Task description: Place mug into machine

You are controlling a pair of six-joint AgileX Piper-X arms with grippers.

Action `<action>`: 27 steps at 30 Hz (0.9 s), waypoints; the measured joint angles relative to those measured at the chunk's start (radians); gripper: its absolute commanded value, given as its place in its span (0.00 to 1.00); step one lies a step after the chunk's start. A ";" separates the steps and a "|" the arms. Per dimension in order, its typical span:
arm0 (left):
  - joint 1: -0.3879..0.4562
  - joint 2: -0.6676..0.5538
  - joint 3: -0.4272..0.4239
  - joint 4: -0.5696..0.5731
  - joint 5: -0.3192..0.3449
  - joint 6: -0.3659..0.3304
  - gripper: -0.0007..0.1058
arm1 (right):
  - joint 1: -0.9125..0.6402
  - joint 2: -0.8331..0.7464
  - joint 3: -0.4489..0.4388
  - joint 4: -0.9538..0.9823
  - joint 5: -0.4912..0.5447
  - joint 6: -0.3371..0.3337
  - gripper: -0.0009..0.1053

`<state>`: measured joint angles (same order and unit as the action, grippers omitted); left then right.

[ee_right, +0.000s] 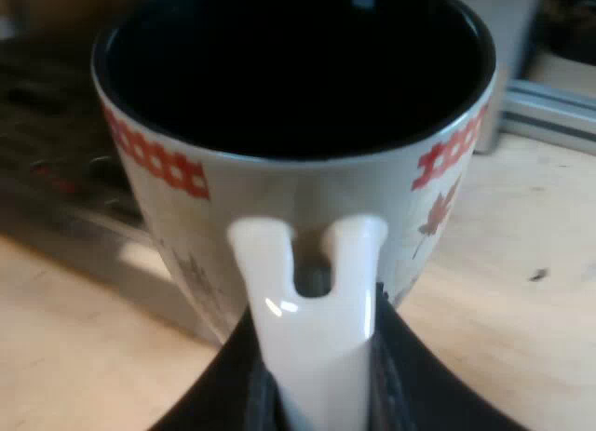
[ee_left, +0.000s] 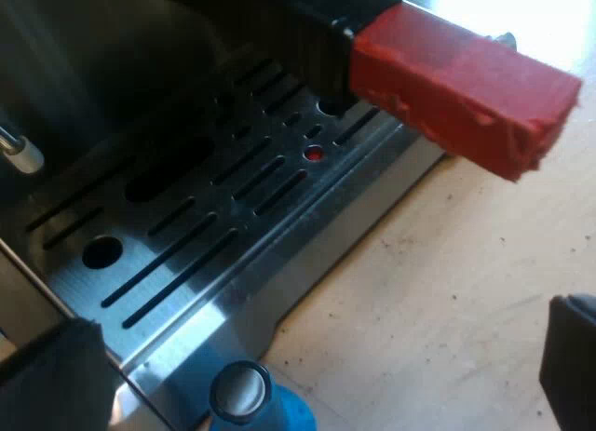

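Right claw (ee_right: pixel 317 398) is being clamped on the handle (ee_right: pixel 312 338) of the mug (ee_right: pixel 298 184), which is being held over the bench (ee_right: pixel 521 291) beside the drip tray (ee_left: pixel 270 254); left claw (ee_left: pixel 312 366) is being held open; the tray's lip risks being clipped by a low base.

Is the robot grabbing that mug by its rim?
No, the right gripper is shut on the white handle of the mug, below the rim.
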<state>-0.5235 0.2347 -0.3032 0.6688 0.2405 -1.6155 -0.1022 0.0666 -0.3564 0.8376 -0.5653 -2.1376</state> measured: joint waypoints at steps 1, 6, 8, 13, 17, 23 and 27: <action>0.000 0.000 0.002 -0.005 0.000 0.002 0.90 | 0.013 -0.006 -0.004 0.015 0.000 0.000 0.01; 0.000 0.000 0.053 -0.119 -0.001 0.002 0.90 | 0.048 -0.013 -0.008 0.052 -0.004 -0.002 0.01; 0.000 0.000 0.099 -0.207 -0.019 0.002 0.90 | 0.071 -0.013 -0.010 0.060 0.000 0.005 0.01; 0.000 0.001 0.144 -0.307 -0.029 0.002 0.90 | 0.251 -0.013 -0.010 0.057 0.009 0.036 0.01; 0.000 0.001 0.147 -0.320 -0.036 0.002 0.90 | 0.320 -0.013 -0.010 0.056 0.055 0.057 0.01; 0.000 0.001 0.166 -0.325 -0.040 0.002 0.90 | 0.385 -0.013 0.006 0.015 0.096 0.108 0.01; 0.000 0.003 0.170 -0.327 -0.043 0.002 0.90 | 0.416 -0.013 0.043 -0.086 0.134 0.179 0.01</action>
<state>-0.5235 0.2375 -0.1334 0.3416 0.1971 -1.6131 0.3140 0.0531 -0.3136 0.7512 -0.4310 -1.9586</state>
